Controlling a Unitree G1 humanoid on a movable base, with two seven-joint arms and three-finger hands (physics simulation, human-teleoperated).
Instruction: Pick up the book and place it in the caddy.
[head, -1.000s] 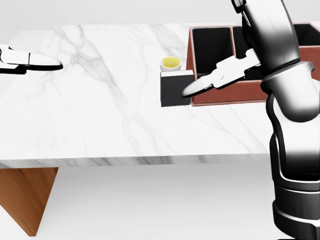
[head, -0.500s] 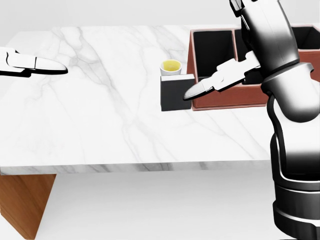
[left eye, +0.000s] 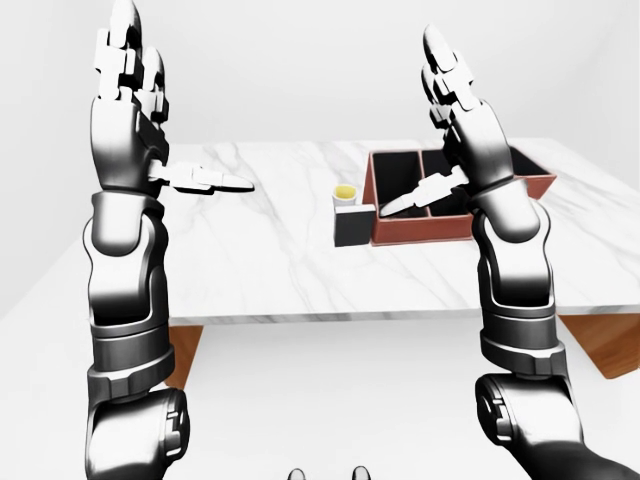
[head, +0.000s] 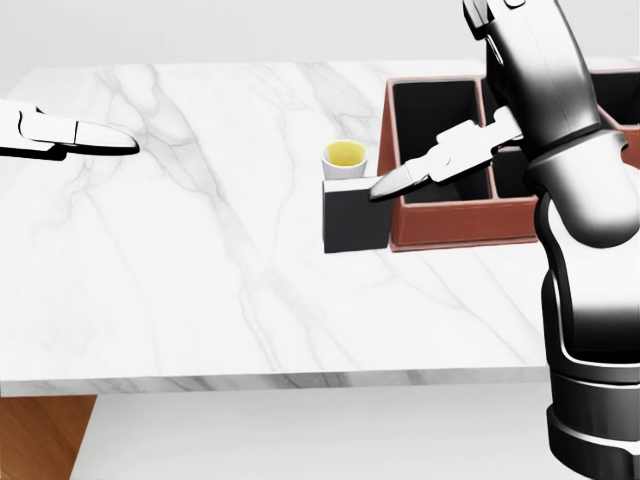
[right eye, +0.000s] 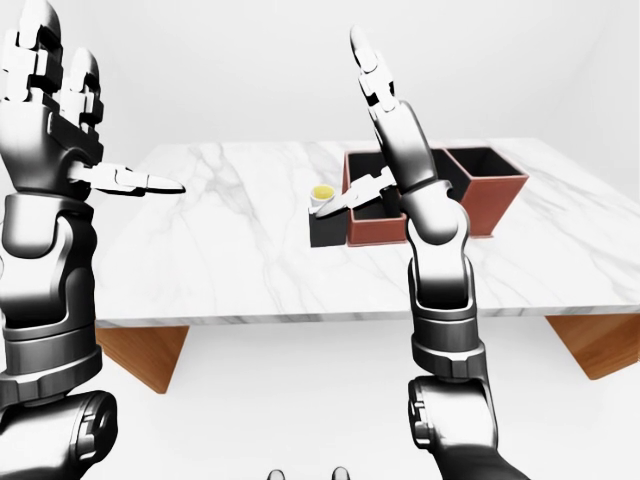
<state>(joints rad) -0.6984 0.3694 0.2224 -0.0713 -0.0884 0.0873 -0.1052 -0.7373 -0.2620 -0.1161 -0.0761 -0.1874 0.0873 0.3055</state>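
Note:
The book (head: 355, 217) is a dark slab standing upright on the marble table (head: 200, 270), touching the left wall of the caddy (head: 462, 222). The caddy is a red-brown box with black compartments and nothing visible in them. My right hand (left eye: 440, 110) is raised high and open, fingers pointing up. Its thumb (head: 415, 178) stretches out over the book's upper right corner in the head view. Far to the left, my left hand (left eye: 150, 100) is also raised and open, and its thumb (head: 85, 133) points right. Neither hand holds anything.
A small white cup (head: 344, 158) with yellow contents stands just beyond the book, by the caddy's left wall. Wooden supports (left eye: 600, 340) show beneath the tabletop. The table's near edge (head: 300, 380) runs across the lower part of the head view.
The whole head view has shifted: table, book and caddy sit lower and slightly larger, so the camera has moved. The left thumb has edged rightward. Both hands stay open.

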